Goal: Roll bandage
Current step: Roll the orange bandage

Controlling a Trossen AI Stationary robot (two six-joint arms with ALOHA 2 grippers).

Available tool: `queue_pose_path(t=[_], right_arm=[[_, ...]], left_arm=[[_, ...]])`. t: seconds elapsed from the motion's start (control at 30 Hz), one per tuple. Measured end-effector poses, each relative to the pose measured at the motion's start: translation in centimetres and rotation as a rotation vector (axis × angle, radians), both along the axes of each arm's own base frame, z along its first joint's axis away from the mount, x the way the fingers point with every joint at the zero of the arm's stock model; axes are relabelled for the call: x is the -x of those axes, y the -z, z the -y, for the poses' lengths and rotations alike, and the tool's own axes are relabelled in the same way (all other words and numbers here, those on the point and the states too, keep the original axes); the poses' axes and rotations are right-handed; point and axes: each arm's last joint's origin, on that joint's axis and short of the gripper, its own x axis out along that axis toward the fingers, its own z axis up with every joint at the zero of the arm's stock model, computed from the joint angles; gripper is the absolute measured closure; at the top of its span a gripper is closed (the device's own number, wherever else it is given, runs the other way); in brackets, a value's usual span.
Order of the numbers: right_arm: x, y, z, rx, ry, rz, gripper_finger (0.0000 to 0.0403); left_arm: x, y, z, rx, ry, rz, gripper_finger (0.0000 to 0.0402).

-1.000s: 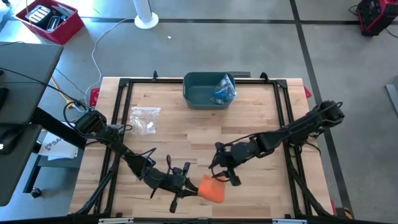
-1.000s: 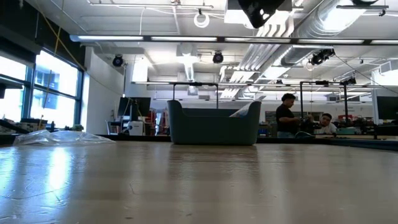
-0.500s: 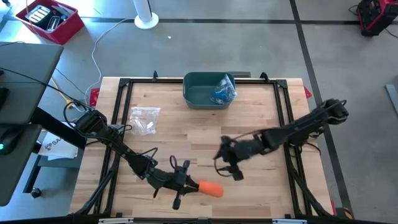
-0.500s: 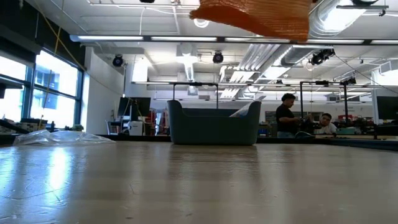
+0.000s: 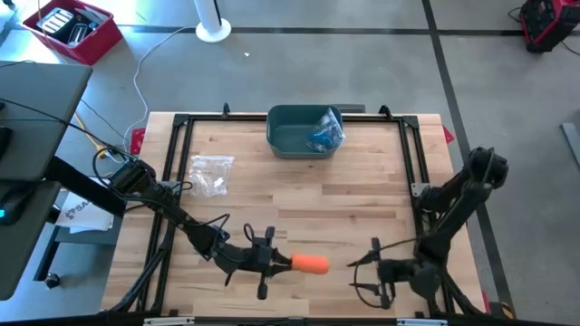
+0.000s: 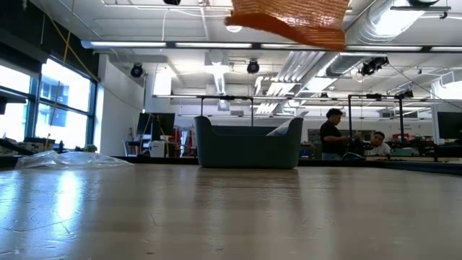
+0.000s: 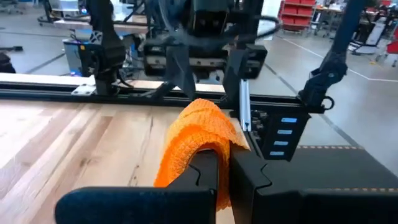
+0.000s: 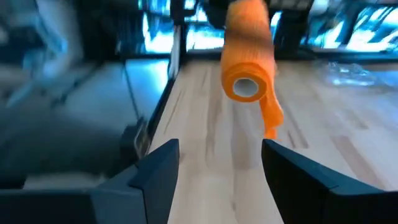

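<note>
Gripping the orange bandage roll (image 5: 311, 263) in my left gripper (image 5: 277, 263), I have it lifted over the wooden table (image 5: 299, 195), on the side far from the teal bin (image 5: 304, 131) and roughly in line with it. My left jaws are pressed together on the fabric; from my left wrist the orange weave (image 7: 196, 140) bunches up just past my two dark fingers (image 7: 211, 180), which meet with hardly a gap. The roll points away from my left hand toward my right gripper (image 5: 370, 269), with clear space between the two.

My right gripper sits near the table's front right corner, far from the bin, and its jaws stand wide apart, holding nothing. Looking out past my right fingers (image 8: 155, 168), I see the roll (image 8: 249, 53) end-on, its pale hollow core facing me and a short loose tail of bandage hanging beneath it above the wood.

From table height only the underside of the orange roll (image 6: 289, 18) shows, hanging high over the boards in front of the bin (image 6: 247, 144).

A clear plastic bag (image 5: 212, 174) lies on the table to the left of the bin and nearer to me than it. Something blue wrapped in clear film (image 5: 324, 129) rests in the right part of the bin. Beyond the table, two people (image 6: 333, 133) are in the room behind, to the right of the bin.
</note>
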Motion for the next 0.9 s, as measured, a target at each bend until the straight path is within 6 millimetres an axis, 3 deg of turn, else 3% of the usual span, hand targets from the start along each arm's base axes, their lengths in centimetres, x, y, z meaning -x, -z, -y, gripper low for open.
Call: queue_pose_path(t=[0.1,0.23,0.37,0.9], right_arm=[[0.3,1.7,-0.6,-0.034,0.066,0.117,0.0183],[-1.0,3.0,-1.2,0.047,0.143,0.201,0.0183],[-2.4,2.6,-1.7,0.105,0.162,0.253,0.0183],[-4.0,1.9,-0.9,0.167,0.269,0.266,0.0183]], left_arm=[[-0.3,-0.3,-0.3,0.013,-0.012,0.031,0.0396],[-0.8,-0.4,-1.1,0.013,-0.039,0.036,0.0396],[-1.2,-0.7,-1.8,0.03,-0.064,0.061,0.0396],[-1.6,-0.9,-2.4,0.039,-0.058,0.079,0.0396]])
